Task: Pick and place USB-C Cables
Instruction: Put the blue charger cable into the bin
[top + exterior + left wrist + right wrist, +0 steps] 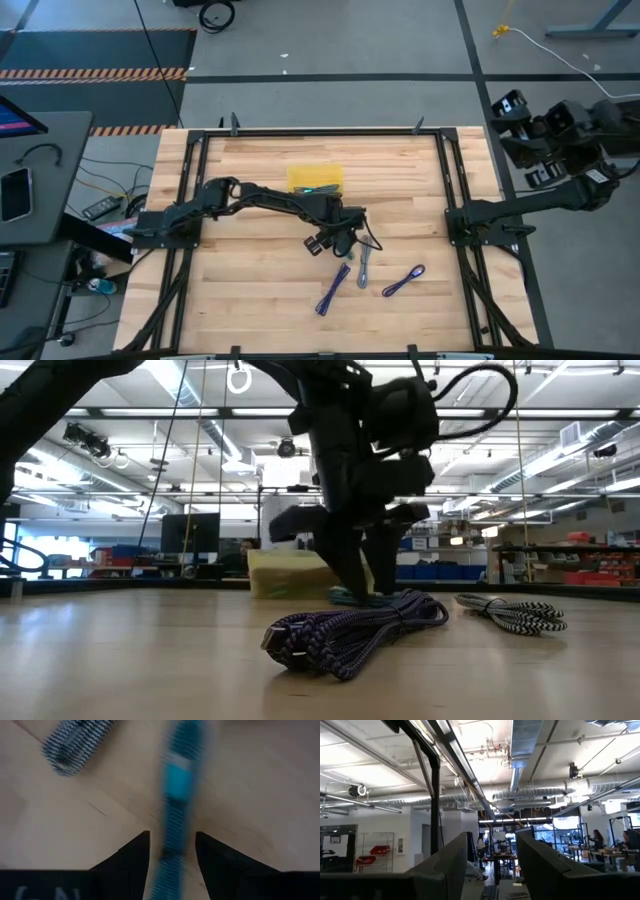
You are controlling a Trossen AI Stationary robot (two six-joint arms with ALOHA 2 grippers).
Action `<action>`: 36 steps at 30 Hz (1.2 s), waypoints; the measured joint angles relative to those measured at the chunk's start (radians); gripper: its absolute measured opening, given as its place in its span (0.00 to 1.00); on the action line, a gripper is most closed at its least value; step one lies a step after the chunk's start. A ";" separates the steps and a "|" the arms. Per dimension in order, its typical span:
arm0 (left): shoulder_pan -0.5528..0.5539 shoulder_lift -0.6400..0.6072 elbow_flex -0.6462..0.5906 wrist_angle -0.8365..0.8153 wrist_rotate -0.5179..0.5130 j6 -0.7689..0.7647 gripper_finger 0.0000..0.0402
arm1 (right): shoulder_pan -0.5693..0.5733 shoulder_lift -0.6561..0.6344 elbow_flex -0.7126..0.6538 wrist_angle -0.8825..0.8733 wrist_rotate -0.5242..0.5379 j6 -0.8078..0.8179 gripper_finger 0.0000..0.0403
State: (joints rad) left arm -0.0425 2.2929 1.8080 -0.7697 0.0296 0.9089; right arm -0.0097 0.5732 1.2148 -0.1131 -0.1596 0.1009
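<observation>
A teal-blue USB-C cable point(176, 795) lies flat on the wooden table. My left gripper point(172, 855) is open and points down over it, one finger on each side of the bundle, and I see no touch. In the high view this gripper point(335, 240) hides the cable at the table's middle. Nearer the front edge lie a purple cable point(333, 290), a grey cable point(365, 268) and a second purple cable point(403, 282). My right gripper point(492, 865) is open and raised off the table's far right corner point(512, 110), pointing up into the room.
A yellow tray point(300, 175) sits just beyond the left gripper toward the far edge, with cables point(320, 190) in it. A black frame point(448, 180) borders the work area. The grey cable point(75, 742) lies close beside the teal one.
</observation>
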 joint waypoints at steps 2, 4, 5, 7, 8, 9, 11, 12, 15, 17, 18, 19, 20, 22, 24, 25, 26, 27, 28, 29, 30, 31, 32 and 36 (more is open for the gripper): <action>0.000 0.000 -0.003 -0.002 0.000 -0.005 0.41 | 0.000 0.000 0.000 0.000 -0.001 0.000 0.44; 0.000 0.000 -0.001 -0.002 0.000 -0.005 0.41 | 0.000 0.000 0.000 0.000 -0.002 0.000 0.44; 0.000 0.005 -0.001 -0.002 0.000 -0.005 0.41 | 0.000 0.000 0.000 0.000 -0.002 0.000 0.44; 0.000 0.012 0.001 0.000 0.002 -0.007 0.41 | 0.000 0.000 0.000 -0.001 -0.002 0.000 0.44; 0.002 0.012 0.001 -0.002 0.003 -0.008 0.41 | 0.000 0.000 0.000 0.000 -0.002 0.000 0.44; 0.002 0.014 0.001 -0.004 0.004 -0.012 0.40 | 0.000 0.000 0.000 -0.001 -0.002 0.001 0.44; 0.001 0.020 0.003 -0.010 0.006 -0.034 0.36 | 0.000 0.000 0.000 -0.001 -0.002 0.001 0.44; 0.001 0.021 0.003 -0.014 0.007 -0.046 0.34 | 0.000 0.000 0.000 -0.003 -0.002 0.001 0.44; 0.001 0.021 0.002 -0.024 0.007 -0.084 0.24 | 0.000 0.000 0.000 -0.009 -0.002 0.000 0.44; 0.001 0.022 0.002 -0.027 0.007 -0.087 0.18 | 0.000 0.000 0.000 -0.013 -0.002 -0.013 0.44; 0.001 0.022 0.002 -0.026 0.007 -0.087 0.15 | 0.000 0.000 0.000 -0.013 -0.002 -0.015 0.44; 0.001 0.022 0.002 -0.025 0.007 -0.087 0.13 | 0.000 0.000 0.000 -0.014 -0.001 -0.016 0.44; 0.001 0.022 0.002 -0.024 0.006 -0.090 0.12 | 0.000 0.000 0.000 -0.013 0.000 -0.017 0.44; 0.001 0.022 0.002 -0.023 0.006 -0.092 0.10 | 0.000 0.000 0.000 -0.013 0.001 -0.018 0.44; 0.002 0.023 0.002 -0.024 0.002 -0.113 0.08 | 0.000 0.000 0.000 -0.013 0.001 -0.017 0.44; 0.001 0.023 0.002 -0.024 -0.003 -0.125 0.07 | 0.000 0.000 0.000 -0.013 0.001 -0.016 0.44; 0.001 0.021 0.002 -0.028 -0.014 -0.140 0.07 | 0.000 0.000 0.000 -0.013 0.001 -0.016 0.44; 0.000 0.016 0.000 -0.034 -0.029 -0.146 0.07 | 0.000 0.000 0.000 -0.013 0.001 -0.016 0.44; 0.000 0.015 0.000 -0.040 -0.045 -0.154 0.07 | 0.000 0.000 0.000 -0.013 0.001 -0.016 0.44; 0.000 0.010 0.002 -0.050 -0.060 -0.170 0.07 | 0.000 0.000 0.000 -0.013 0.001 -0.016 0.44; -0.002 0.004 0.009 -0.082 -0.080 -0.187 0.07 | 0.000 0.000 0.000 -0.014 0.001 -0.016 0.44; -0.001 0.003 0.025 -0.129 -0.090 -0.199 0.07 | 0.000 0.001 0.000 -0.014 0.001 -0.016 0.44; 0.000 0.003 0.054 -0.170 -0.098 -0.223 0.07 | 0.000 0.001 0.000 -0.014 0.001 -0.016 0.44; 0.008 -0.021 0.238 -0.357 -0.104 -0.357 0.06 | 0.000 0.001 -0.001 -0.018 0.001 -0.016 0.44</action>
State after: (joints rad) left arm -0.0343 2.2714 2.0462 -1.1266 -0.0744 0.5517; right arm -0.0097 0.5739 1.2140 -0.1314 -0.1589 0.0849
